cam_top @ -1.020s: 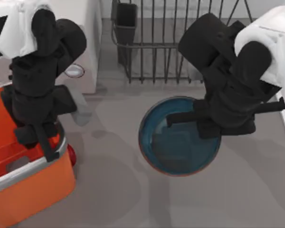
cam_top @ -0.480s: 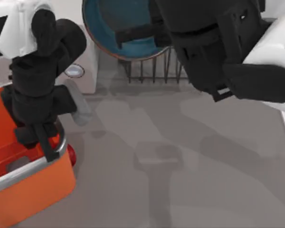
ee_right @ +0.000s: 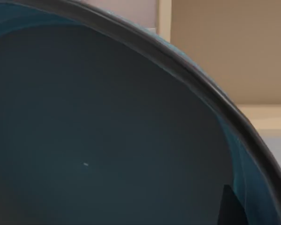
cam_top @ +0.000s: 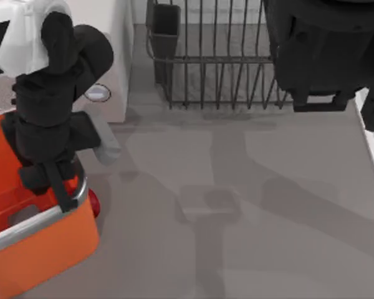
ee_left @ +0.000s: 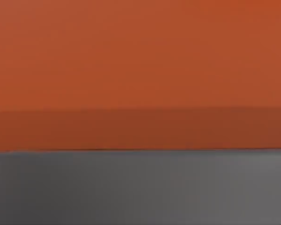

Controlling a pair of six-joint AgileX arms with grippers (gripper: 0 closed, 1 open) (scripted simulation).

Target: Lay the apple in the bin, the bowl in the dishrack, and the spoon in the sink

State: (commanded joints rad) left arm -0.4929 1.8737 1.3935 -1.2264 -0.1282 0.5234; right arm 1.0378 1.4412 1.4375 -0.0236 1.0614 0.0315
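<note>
The bowl (ee_right: 107,140) shows its blue inside close up in the right wrist view. My right gripper (ee_right: 239,213) is shut on its rim, one dark fingertip (ee_right: 232,206) lying inside. In the top view my right arm (cam_top: 318,50) hangs high over the right part of the dishrack (cam_top: 206,62) and hides the bowl. The apple (cam_top: 95,203) peeks out beside the right rim of the bin (cam_top: 43,249). My left gripper (cam_top: 56,187) hangs at that rim, beside the apple. The sink's rim (cam_top: 369,134) runs along the right edge. A pale grey elongated thing (cam_top: 105,142) lies by the microwave; I cannot tell whether it is the spoon.
The white microwave (cam_top: 106,37) with a round knob (cam_top: 98,93) stands at the back left, behind the bin. A dark cutlery cup (cam_top: 165,28) sits at the dishrack's left corner. Grey tabletop (cam_top: 237,218) stretches between the bin and the sink.
My right arm lifted the bowl off the table's middle and carried it back over the dishrack, then to the right; the bowl is now hidden in the top view. The left arm has not moved.
</note>
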